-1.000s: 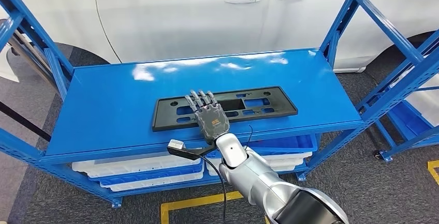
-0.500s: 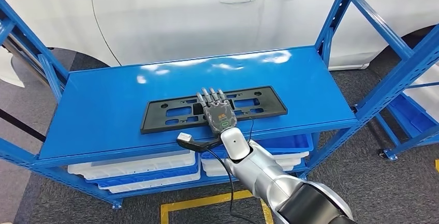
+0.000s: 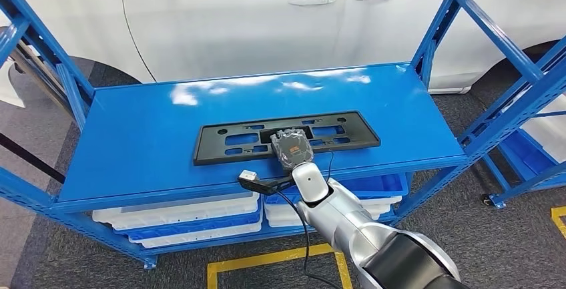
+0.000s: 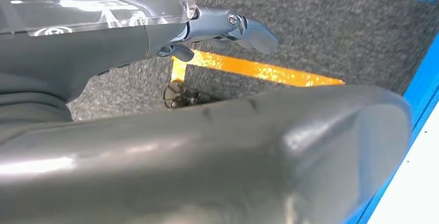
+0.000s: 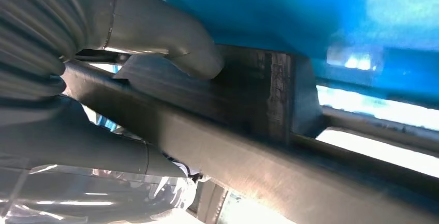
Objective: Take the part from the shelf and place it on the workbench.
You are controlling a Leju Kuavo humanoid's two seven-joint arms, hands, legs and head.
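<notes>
Part (image 3: 227, 141): long black flat plastic frame w/ rectangular cutouts, lying lengthwise on blue shelf (image 3: 133, 135) top, near front edge. Right hand (image 3: 292, 149) curled over its front rail mid-length, thumb under, gripping it. Below: white/blue trays (image 3: 180, 219) stacked, contents unclear. Left hand (image 4: 243, 27): open, empty.

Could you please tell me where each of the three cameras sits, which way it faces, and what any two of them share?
Head view: high on the body, looking down at the blue shelf; right arm reaches in, right hand on the black part.
Left wrist view: behind the left hand, facing carpet.
Right wrist view: behind the right hand, thumb on the part.
Shared: head and right wrist views both show the part.
</notes>
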